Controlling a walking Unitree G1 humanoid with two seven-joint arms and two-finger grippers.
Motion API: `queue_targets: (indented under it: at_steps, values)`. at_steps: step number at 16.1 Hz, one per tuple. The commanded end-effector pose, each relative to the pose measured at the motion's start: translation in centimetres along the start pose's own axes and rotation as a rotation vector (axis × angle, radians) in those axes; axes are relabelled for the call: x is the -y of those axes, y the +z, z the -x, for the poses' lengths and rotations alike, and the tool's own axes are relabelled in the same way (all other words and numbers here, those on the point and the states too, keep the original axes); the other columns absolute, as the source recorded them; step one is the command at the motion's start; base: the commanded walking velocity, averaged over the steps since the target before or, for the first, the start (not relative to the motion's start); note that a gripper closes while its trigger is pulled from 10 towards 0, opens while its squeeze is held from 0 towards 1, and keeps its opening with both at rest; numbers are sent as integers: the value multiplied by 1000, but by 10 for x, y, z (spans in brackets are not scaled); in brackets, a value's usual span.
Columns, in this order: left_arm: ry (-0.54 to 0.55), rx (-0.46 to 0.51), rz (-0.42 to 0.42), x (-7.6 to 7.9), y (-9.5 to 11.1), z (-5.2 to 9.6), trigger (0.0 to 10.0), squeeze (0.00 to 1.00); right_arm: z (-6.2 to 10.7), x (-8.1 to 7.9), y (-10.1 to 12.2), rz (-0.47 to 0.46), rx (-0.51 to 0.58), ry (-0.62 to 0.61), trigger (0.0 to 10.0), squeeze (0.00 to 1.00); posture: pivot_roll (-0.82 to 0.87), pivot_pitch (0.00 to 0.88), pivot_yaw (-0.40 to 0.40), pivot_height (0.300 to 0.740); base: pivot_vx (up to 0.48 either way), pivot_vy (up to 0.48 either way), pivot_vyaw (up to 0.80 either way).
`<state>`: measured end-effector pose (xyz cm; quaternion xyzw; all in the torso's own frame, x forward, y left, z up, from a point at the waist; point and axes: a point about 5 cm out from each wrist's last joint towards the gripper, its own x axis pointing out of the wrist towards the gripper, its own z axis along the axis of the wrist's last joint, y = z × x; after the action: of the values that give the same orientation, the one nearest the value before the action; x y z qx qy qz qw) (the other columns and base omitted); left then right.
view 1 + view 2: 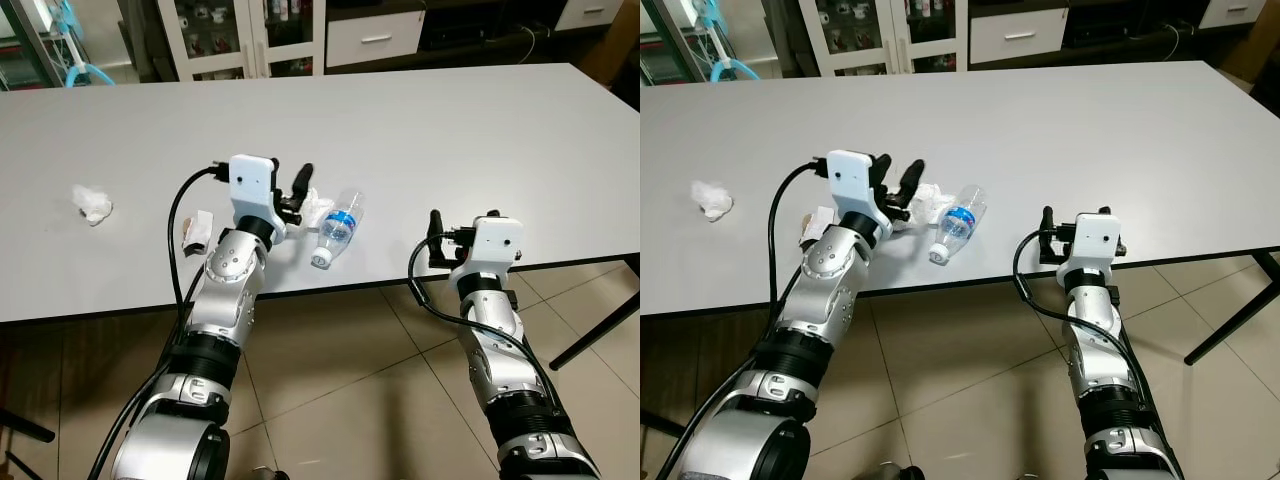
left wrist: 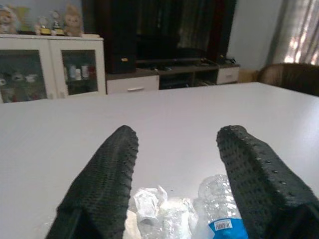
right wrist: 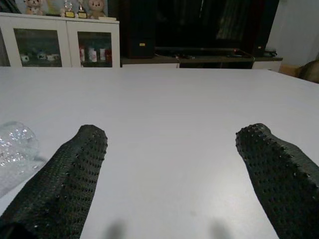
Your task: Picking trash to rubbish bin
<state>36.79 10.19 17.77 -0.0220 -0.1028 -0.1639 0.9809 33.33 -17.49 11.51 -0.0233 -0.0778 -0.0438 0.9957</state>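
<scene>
Left wrist view: the left gripper (image 2: 174, 149) fingers are spread above a clear crushed plastic bottle (image 2: 222, 214) and perhaps crumpled wrap (image 2: 159, 214); the right gripper (image 3: 172, 149) fingers are spread over the white surface (image 3: 174, 99).

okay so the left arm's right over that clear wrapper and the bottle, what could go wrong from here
1. The left end effector hangs open over the crumpled clear wrapper, which lies against the plastic bottle. Closing could catch both or only part of the wrapper.
2. The bottle lies on its side with its cap near the table edge; a nudge might roll it off.
3. The white tissue wad and small scrap lie apart and could be missed.
</scene>
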Motion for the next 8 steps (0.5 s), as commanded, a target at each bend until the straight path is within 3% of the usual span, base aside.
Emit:
queue_targets:
  at_steps: [1,4,5,6,8]
  values:
    - [-45,-11,-23,5,3,-4,10000,1000,-3,-1,5,0,8,4,10000,0,-64,60,21,740,0,0,0]
    - [-116,-22,-60,13,6,-8,10000,1000,-3,-2,4,-4,5,8,10000,0,-65,62,26,740,0,0,0]
    - [-163,-38,-112,19,7,-10,10000,169,-2,-3,4,-10,3,10,10000,0,-67,61,31,740,0,0,0]
    - [-187,-45,-159,23,7,-11,10000,0,-2,-4,4,-13,2,11,10000,0,-69,61,33,740,0,0,0]
    - [-174,-62,-175,22,5,-13,10000,0,-2,-6,4,-14,0,15,10000,0,-76,61,39,740,0,0,0]
